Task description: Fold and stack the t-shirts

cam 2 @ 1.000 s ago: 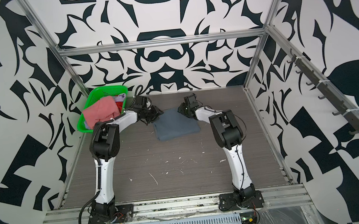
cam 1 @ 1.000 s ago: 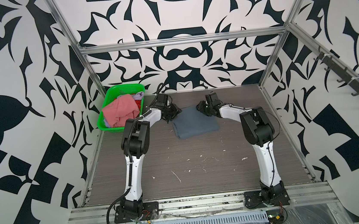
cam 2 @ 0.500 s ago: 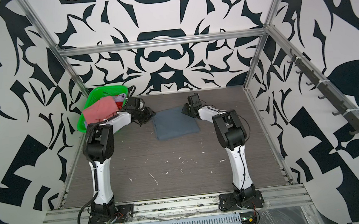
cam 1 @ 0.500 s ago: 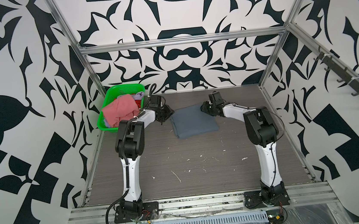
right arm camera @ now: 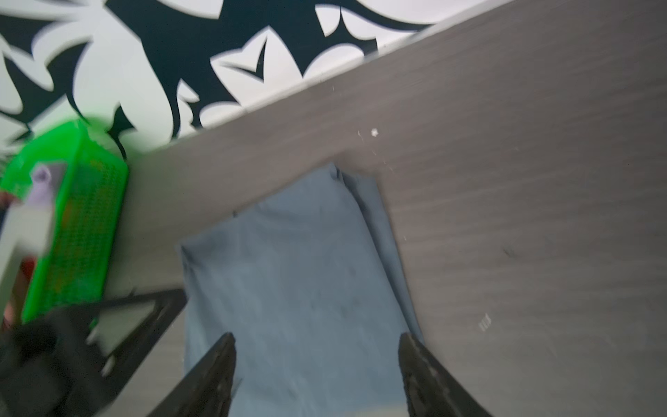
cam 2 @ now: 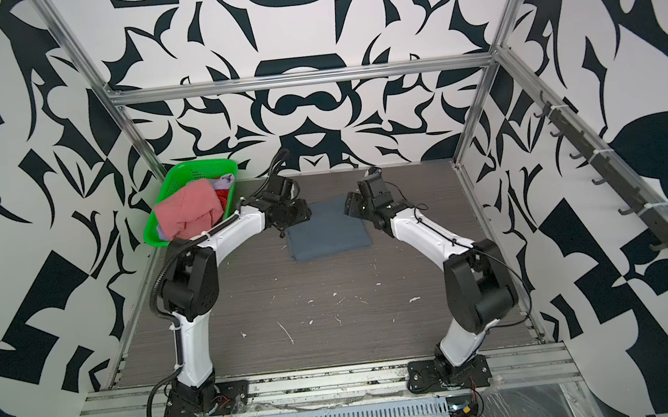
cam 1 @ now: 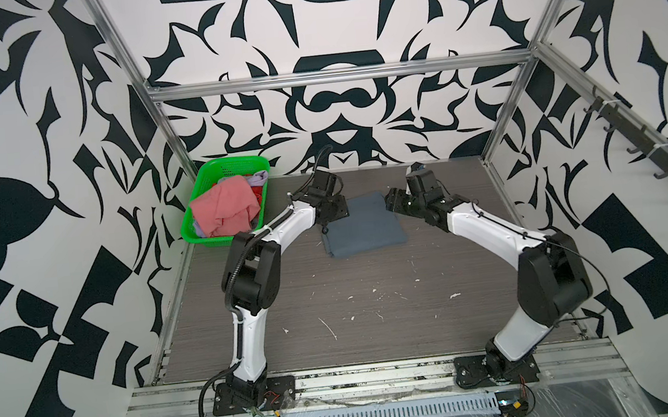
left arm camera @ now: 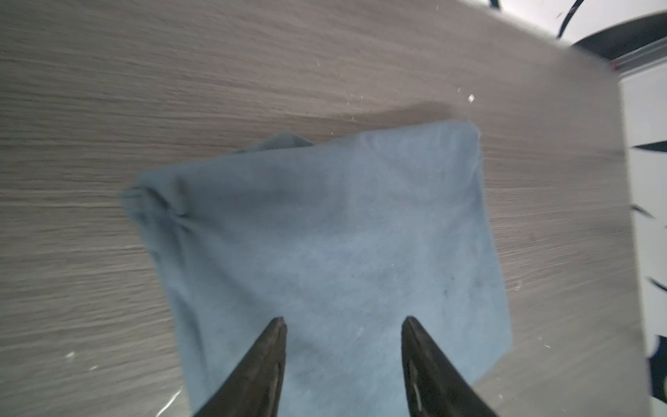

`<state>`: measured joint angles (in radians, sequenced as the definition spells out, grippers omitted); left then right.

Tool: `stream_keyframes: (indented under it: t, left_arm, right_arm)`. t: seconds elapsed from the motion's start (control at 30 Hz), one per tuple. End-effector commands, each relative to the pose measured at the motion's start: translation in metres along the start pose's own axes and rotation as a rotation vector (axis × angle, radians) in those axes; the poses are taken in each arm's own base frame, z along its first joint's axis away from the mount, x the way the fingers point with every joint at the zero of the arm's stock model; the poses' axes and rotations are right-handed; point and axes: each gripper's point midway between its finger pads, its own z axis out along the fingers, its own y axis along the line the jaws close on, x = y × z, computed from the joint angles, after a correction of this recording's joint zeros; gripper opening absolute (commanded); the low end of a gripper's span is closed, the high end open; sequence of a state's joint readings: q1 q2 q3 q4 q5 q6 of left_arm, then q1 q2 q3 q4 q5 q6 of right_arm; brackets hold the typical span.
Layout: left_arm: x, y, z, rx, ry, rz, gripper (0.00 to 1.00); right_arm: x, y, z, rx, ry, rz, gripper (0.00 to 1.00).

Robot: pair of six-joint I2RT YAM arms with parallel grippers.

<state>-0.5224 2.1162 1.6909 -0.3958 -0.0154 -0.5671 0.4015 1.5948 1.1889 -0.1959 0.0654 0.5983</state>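
Folded slate blue-grey cloth t-shirt [cam 1: 363, 227] lies between the arms.
Both jaws gape empty, seemingly above its opposite far corners.

A green basket [cam 1: 220, 168] sits near the left gripper [left arm camera: 343, 321] on the grey table [cam 1: 378, 339]. White bits [cam 1: 329, 333] lie far from it.

Item: slate blue-grey t-shirt [left arm camera: 335, 245], folded to a rough rectangle, lying flat on the grey wood-grain desk [left arm camera: 180, 72] close to a desk edge. One corner bunched into creases, the others squared.
Left end effector [left arm camera: 343, 321]: dark fingers [left arm camera: 260, 368] spread apart over the cloth, nothing clamped between them.
Desk: scattered white specks [left arm camera: 470, 98].
Picture motion-blurred.
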Motion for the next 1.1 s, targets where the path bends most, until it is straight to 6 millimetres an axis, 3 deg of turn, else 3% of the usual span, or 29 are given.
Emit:
stream_keyframes:
  t: [0.0, 0.13, 0.23, 0.33, 0.5, 0.6, 0.7, 0.8, 0.9, 0.97, 1.07]
  left_arm:
    - [0.015, 0.024, 0.027, -0.135, 0.05, 0.032, 0.55]
    - [0.031, 0.018, 0.054, -0.13, 0.089, 0.021, 0.55]
    - [0.049, -0.005, 0.072, -0.13, 0.123, 0.08, 0.55]
    - [0.077, -0.043, 0.084, -0.085, 0.159, 0.121, 0.55]
    - [0.149, -0.124, 0.098, 0.056, 0.273, 0.215, 0.55]
    - [0.192, -0.176, 0.091, 0.173, 0.36, 0.251, 0.55]
    - [0.216, -0.227, 0.072, 0.362, 0.449, 0.172, 0.54]
    - [0.207, -0.261, 0.041, 0.511, 0.447, 0.121, 0.54]
    - [0.172, -0.267, 0.004, 0.622, 0.348, 0.071, 0.55]
    - [0.145, -0.256, -0.019, 0.657, 0.273, 0.031, 0.55]
    - [0.11, -0.224, -0.051, 0.681, 0.165, -0.031, 0.57]
  right_arm:
    - [0.0, -0.016, -0.039, 0.067, -0.048, -0.026, 0.76]
    - [0.002, -0.039, -0.079, 0.142, -0.097, -0.016, 0.77]
    - [-0.001, -0.054, -0.108, 0.179, -0.17, -0.023, 0.81]
    - [-0.018, -0.079, -0.141, 0.294, -0.274, -0.048, 0.86]
    - [-0.038, -0.104, -0.182, 0.387, -0.384, -0.027, 0.89]
    - [-0.046, -0.115, -0.197, 0.42, -0.429, -0.005, 0.89]
    - [-0.05, -0.122, -0.202, 0.436, -0.444, 0.014, 0.9]
    - [-0.047, -0.124, -0.2, 0.434, -0.43, 0.02, 0.89]
    - [-0.037, -0.128, -0.193, 0.443, -0.391, 0.023, 0.89]
    - [-0.027, -0.133, -0.185, 0.459, -0.351, 0.027, 0.89]
    - [-0.005, -0.142, -0.166, 0.476, -0.273, 0.049, 0.89]
